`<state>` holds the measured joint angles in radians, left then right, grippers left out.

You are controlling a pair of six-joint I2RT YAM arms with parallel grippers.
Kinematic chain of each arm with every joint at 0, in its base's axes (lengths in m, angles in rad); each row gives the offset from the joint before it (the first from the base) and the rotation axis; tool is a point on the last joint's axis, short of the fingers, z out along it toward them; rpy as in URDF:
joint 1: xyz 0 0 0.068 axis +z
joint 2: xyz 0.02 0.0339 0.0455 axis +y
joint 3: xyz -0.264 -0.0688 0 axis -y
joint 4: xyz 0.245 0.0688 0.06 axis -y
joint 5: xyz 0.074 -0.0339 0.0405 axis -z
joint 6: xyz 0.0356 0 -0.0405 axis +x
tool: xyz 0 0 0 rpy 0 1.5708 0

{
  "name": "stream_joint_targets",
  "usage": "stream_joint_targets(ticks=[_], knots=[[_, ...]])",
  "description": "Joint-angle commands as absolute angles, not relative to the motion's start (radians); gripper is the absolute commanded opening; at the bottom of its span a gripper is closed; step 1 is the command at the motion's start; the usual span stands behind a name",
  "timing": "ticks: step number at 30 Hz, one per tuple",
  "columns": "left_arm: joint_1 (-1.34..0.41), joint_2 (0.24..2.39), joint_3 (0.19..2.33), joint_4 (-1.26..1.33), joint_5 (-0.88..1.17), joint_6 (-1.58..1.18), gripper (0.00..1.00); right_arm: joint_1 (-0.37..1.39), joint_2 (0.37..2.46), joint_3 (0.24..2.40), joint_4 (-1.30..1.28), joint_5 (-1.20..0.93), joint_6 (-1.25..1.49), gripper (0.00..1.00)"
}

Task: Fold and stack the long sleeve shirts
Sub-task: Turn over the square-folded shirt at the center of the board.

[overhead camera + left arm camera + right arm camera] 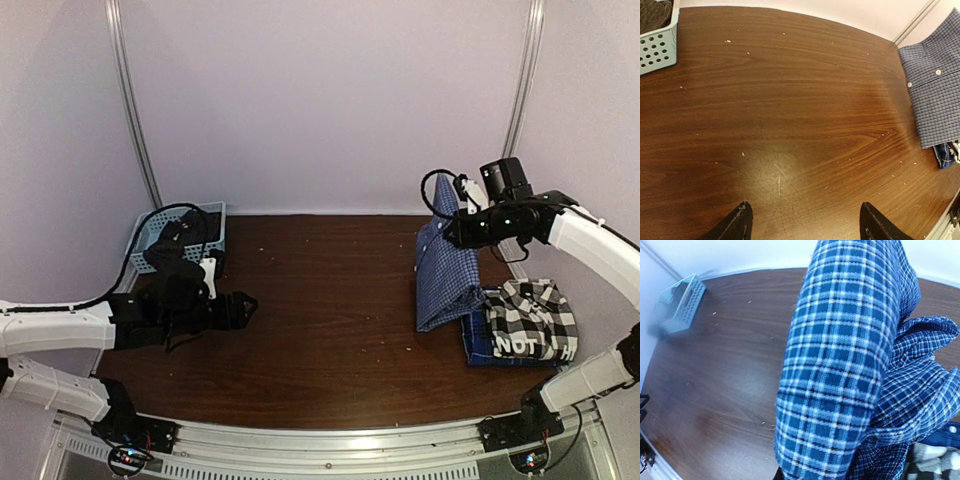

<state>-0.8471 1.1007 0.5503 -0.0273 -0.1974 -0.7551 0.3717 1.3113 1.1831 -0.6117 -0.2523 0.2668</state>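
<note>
In the top view we see the right gripper (452,222), upper right, clamped on the top of the blue fine-check shirt (445,280), which hangs straight below it down to the table (330,290). The black-and-white plaid shirt (530,320) lies just right of it. At centre left, the left gripper (243,306) is spread wide and holds nothing, well apart from both shirts.

The black-and-white plaid shirt (530,315) reads "NOT".

Glossy wood table (320,300), cloth shirt (440,270), plastic basket (657,52)
</note>
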Motion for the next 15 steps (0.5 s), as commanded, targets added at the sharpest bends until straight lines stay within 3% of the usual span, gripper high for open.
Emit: stream_joint_targets(ticks=[1, 9, 15], knots=[[-0.832, 1.079, 0.609, -0.159, -0.302, -0.690, 0.75, 0.413, 1.342, 1.317, -0.892, 0.139, 0.255, 0.00], [-0.814, 1.049, 0.601, -0.212, -0.342, -0.689, 0.76, 0.718, 1.658, 1.503, -1.029, 0.425, 0.427, 0.00], [-0.794, 1.023, 0.594, -0.278, -0.394, -0.688, 0.76, 1.000, 2.045, 1.887, -1.251, 0.533, 0.576, 0.02]])
